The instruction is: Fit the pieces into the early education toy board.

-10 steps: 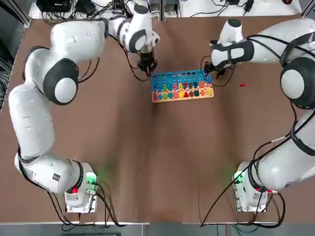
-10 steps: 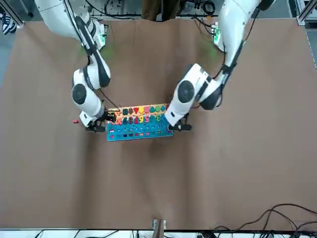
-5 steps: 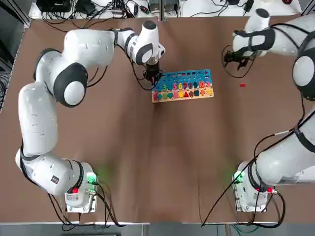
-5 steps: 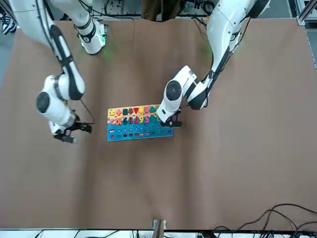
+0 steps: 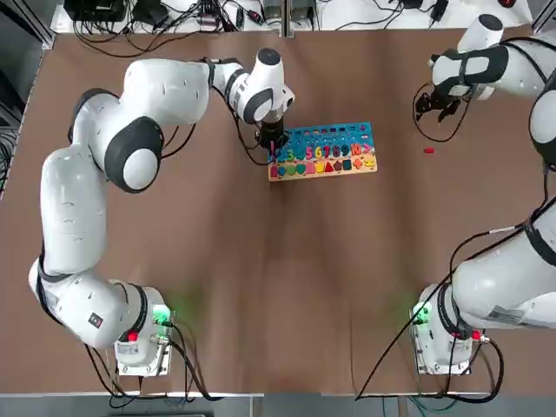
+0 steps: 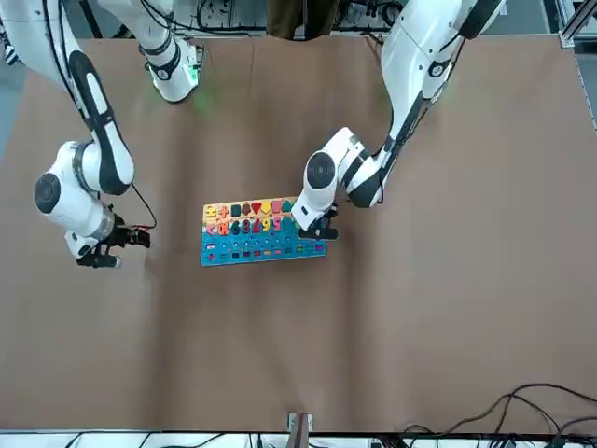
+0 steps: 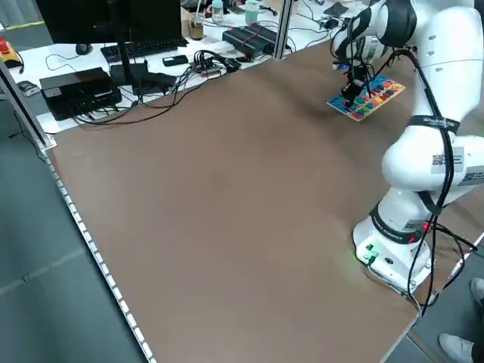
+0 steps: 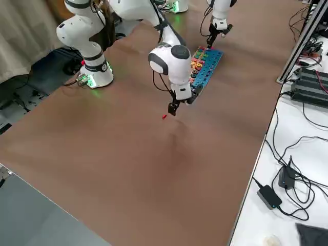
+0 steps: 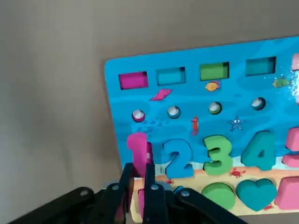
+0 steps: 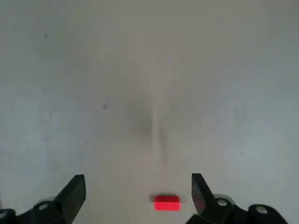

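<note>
Left arm reaches far across the table (image 5: 261, 261), wrist bent down, left gripper (image 5: 273, 143) pointing straight down at the 9 o'clock end of the early education toy board (image 5: 323, 149); in the left wrist view its fingers (image 9: 149, 184) are pinched narrow on a pink piece (image 9: 138, 154), a flat upright number 1, held over the first slot of the number row just beside the blue 2. Board lies flat near the far middle of the table in the top view, long side across, blue top with small coloured rectangular cutouts and peg holes on the far half, row of colourful numbers in the middle, row of colourful shapes along the pale wood edge on the near side. Right arm is stretched out to the far 3 o'clock corner, well apart from the board, right gripper (image 5: 437, 102) pointing down with jaws spread wide and nothing between them; right wrist view shows both fingertips (image 10: 74, 189) far apart above the table and the small red piece on it. Red piece (image 5: 428, 150), tiny flat rectangle, lies on the table at 3 o'clock of the board, apart from it, at about 6 o'clock of the right gripper in the top view, not touched
</note>
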Tool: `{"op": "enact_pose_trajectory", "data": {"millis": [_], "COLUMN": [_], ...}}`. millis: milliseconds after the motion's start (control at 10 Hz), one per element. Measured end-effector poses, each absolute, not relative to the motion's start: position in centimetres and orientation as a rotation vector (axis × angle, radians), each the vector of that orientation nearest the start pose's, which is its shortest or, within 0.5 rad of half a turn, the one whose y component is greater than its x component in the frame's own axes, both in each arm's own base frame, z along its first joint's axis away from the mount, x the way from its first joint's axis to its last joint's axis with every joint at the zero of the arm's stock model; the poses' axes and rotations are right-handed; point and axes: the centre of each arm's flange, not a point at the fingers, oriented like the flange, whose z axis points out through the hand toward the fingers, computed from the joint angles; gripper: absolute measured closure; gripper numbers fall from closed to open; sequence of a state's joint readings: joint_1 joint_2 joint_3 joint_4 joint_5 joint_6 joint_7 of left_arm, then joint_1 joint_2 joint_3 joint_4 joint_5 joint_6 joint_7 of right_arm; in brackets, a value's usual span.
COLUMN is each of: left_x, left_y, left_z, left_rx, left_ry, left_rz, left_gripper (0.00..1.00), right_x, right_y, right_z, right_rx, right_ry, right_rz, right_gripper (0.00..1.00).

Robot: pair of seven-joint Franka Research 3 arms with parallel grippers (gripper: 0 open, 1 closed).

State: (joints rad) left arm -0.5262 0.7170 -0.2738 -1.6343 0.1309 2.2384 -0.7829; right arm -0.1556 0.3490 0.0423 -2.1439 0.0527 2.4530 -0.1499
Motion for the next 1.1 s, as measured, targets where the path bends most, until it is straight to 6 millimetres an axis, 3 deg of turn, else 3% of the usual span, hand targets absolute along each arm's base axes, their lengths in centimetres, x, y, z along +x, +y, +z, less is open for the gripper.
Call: {"op": "enact_pose_trajectory", "data": {"millis": [200,400,500,600,800,900,1100], "left_x": [48.6,48.1,48.0,47.9,47.9,47.9,47.9], "left_y": [-47.2,-47.6,-47.7,-47.8,-47.9,-47.8,-47.8], "left_z": [19.6,19.0,19.0,19.0,19.0,19.0,18.9], "left_rx": [-3.127,-3.123,-3.123,-3.123,-3.123,-3.122,-3.12], "left_ry": [0.081,0.091,0.095,0.098,0.085,0.074,0.067], "left_rz": [0.198,0.207,0.207,0.207,0.207,0.207,0.209], "left_gripper": [0.87,0.87,0.87,0.87,0.87,0.87,0.87], "right_x": [55.9,55.7,55.5,55.1,54.0,53.6,53.2], "right_y": [-7.9,-7.6,-7.4,-7.4,-7.3,-7.3,-7.3], "right_z": [22.9,22.1,21.5,21.1,20.0,19.6,19.3], "right_rx": [-3.085,-3.079,-3.076,-3.074,-3.068,-3.065,-3.064], "right_ry": [-0.039,-0.051,-0.053,-0.052,-0.049,-0.045,-0.042], "right_rz": [0.066,0.089,0.106,0.123,0.167,0.184,0.197], "right_gripper": [0.01,0.05,0.11,0.29,0.36,0.48,0.48]}}
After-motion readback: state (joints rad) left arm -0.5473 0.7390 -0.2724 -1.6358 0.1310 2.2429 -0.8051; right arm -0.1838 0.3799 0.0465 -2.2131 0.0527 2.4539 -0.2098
